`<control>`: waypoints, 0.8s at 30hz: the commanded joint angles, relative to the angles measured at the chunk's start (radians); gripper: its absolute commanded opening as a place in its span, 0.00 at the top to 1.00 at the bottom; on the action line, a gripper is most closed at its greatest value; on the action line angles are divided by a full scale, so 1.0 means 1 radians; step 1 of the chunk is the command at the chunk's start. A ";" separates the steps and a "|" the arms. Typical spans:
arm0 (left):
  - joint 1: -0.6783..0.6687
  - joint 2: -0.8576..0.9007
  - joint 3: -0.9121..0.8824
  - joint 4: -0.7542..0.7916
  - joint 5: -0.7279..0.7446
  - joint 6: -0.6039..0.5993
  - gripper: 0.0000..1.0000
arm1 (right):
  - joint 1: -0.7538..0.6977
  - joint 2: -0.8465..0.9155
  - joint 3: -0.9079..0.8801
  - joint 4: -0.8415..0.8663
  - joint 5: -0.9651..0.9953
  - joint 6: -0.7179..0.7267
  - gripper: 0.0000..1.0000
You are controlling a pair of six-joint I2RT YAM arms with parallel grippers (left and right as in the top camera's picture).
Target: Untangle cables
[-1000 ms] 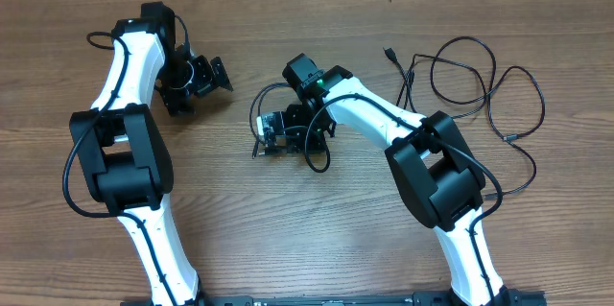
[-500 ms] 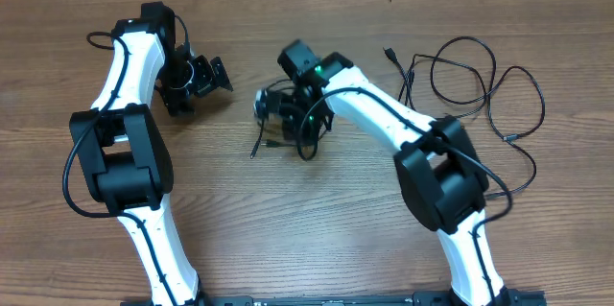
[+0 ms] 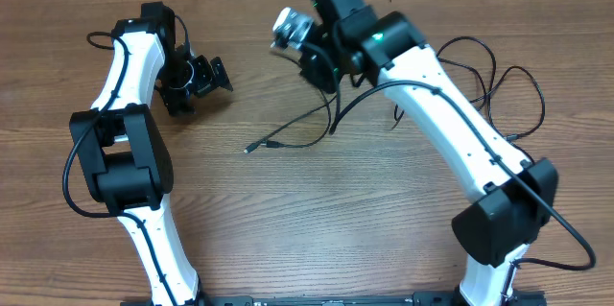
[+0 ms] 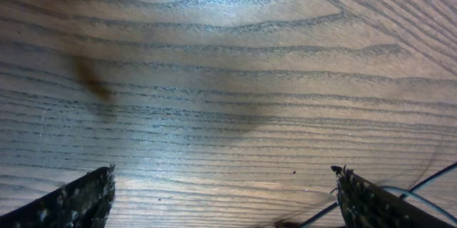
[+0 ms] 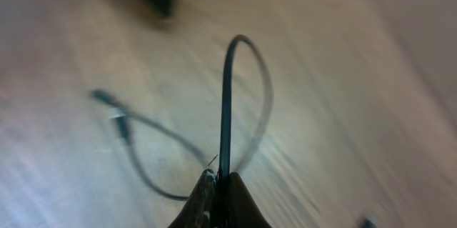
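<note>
Table (image 3: 317, 239), overhead view.
- Left gripper (image 3: 213, 78): upper left of frame, over bare wood.
- Right gripper (image 5: 218, 185): upper centre, one cable (image 3: 297, 140) between its fingers. The cable trails down to frame centre, with its plug end (image 3: 251, 148) leftmost.
- Remaining cables (image 3: 470, 40): looped at upper right, partly under the right arm (image 3: 451, 124).

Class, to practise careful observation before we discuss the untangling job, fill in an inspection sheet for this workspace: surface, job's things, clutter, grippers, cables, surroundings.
Surface: wooden table, grain plainly visible.
Job's things: one thin black cable is pinched and lifted, its plug end resting on the wood; more thin cables lie looped at the right, partly hidden by the right arm.
Clutter: nothing seen.
Grippers: left gripper, jaws wide open and empty, over wood; right gripper, jaws shut on the thin black cable.
Cables: thicker black arm wiring runs along the arms.
Surroundings: nothing seen beyond the table.
</note>
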 commanded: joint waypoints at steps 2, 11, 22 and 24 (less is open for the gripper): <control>-0.008 0.005 0.014 0.001 -0.007 0.012 0.00 | -0.064 -0.103 0.018 0.070 0.230 0.162 0.96; -0.008 0.005 0.014 0.001 -0.007 0.012 0.00 | -0.219 -0.201 0.018 0.162 0.549 0.386 0.96; -0.008 0.005 0.014 0.001 -0.007 0.012 0.00 | -0.308 -0.195 0.016 0.037 0.466 0.542 0.90; -0.008 0.005 0.014 0.001 -0.007 0.012 0.01 | -0.308 -0.193 0.016 0.027 0.468 0.542 0.85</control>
